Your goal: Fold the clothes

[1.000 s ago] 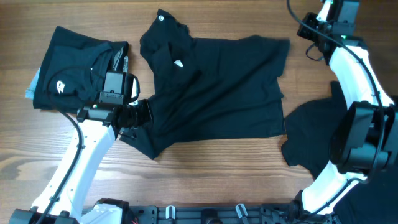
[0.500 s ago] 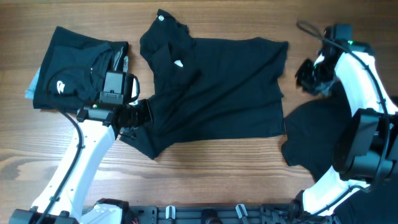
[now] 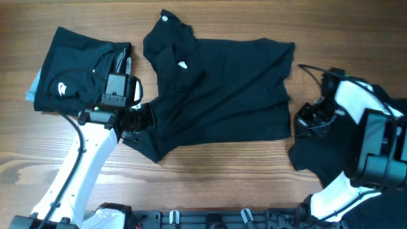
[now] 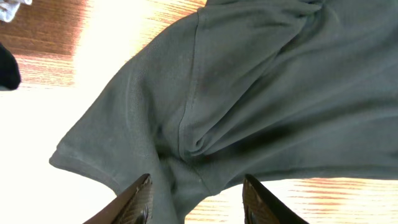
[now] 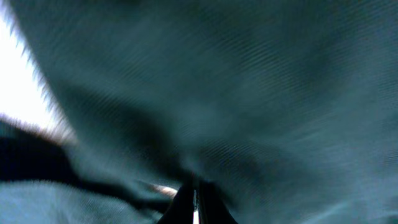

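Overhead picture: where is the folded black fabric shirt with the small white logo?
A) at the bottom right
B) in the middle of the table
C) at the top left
C: the folded black fabric shirt lies at the top left of the wooden table, left of the spread-out black collared shirt.

The wooden table (image 3: 222, 172) carries a folded shirt (image 3: 76, 79) (far left), a spread shirt (image 3: 229, 95) mid-table and a crumpled garment (image 3: 311, 159) at right.

Brown wood-grain desk (image 3: 210, 172) spreading under and around the left jaws and right jaws, pale blue cloth edge (image 3: 30, 95) well apart, left of the left jaws
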`<state>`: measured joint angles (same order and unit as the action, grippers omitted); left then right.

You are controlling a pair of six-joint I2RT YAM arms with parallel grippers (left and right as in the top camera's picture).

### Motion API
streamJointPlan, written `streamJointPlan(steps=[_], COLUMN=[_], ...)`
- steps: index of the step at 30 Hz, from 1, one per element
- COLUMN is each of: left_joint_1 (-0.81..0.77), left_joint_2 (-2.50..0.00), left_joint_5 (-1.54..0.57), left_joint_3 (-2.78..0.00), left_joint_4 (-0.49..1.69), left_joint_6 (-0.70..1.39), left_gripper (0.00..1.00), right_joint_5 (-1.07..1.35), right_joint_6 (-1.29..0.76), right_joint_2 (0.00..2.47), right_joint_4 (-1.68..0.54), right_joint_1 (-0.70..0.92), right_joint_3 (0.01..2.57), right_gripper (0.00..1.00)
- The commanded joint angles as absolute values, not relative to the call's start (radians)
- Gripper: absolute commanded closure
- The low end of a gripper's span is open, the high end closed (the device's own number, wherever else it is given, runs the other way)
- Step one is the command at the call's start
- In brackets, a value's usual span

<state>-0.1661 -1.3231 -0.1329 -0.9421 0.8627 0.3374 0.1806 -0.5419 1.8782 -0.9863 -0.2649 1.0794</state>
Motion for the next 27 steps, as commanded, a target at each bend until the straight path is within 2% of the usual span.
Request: streamJointPlan(steps=[1,5,9,10,11,12,16,20,23,24,25,27], left_joint_1=[-0.165,-0.165,-0.165,-0.165,-0.165,-0.165,-0.165,-0.165,-0.165,-0.164,-0.161,-0.151], left_joint_2=[-1.283,-1.269,-1.269,-1.269,-1.266,-1.261,-1.227,-1.187,-1.162,-1.161,-1.161,-1.161], left_joint_5=[-0.145,-0.145,-0.145,-0.147,-0.157,-0.168,-0.183,-0.183,-0.182,-0.182,-0.181,-0.178], left_joint_3=[-0.982,-0.982,-0.982,-0.982,-0.982,-0.983,-1.008,-1.036,-1.036,-1.036,-1.036,-1.035], left_joint_4=[0.873,0.871,0.872,0.872,0.872,0.872,0.879,0.880,0.896,0.905,0.920,0.939], left_joint_6=[0.295,0.295,0.295,0.295,0.295,0.295,0.295,0.295,0.290,0.286,0.284,0.284], left_gripper=[0.51,0.48,0.45,0.41,0.31,0.23,0.02,0.00,0.00,0.04,0.12,0.16], right_joint_5=[0.085,0.134,0.453,0.523,0.572,0.591,0.535,0.350,0.316,0.318,0.318,0.323], right_joint_6=[-0.594,-0.521,-0.260,-0.212,-0.188,-0.179,-0.138,-0.245,-0.295,-0.299,-0.299,-0.299], right_joint_2=[1.892,1.890,1.863,1.850,1.833,1.818,1.787,1.790,1.790,1.790,1.790,1.790], right_joint_4=[-0.922,-0.935,-0.947,-0.958,-0.974,-1.003,-1.132,-1.169,-1.125,-1.112,-1.093,-1.054], right_joint_1=[-0.495,-0.651,-0.666,-0.656,-0.639,-0.618,-0.471,-0.322,-0.260,-0.253,-0.244,-0.238], right_joint_3=[1.109,1.227,1.298,1.305,1.305,1.305,1.304,1.258,1.162,1.136,1.102,1.054], right_gripper=[0.96,0.94,0.77,0.71,0.62,0.57,0.55,0.60,0.59,0.56,0.51,0.45])
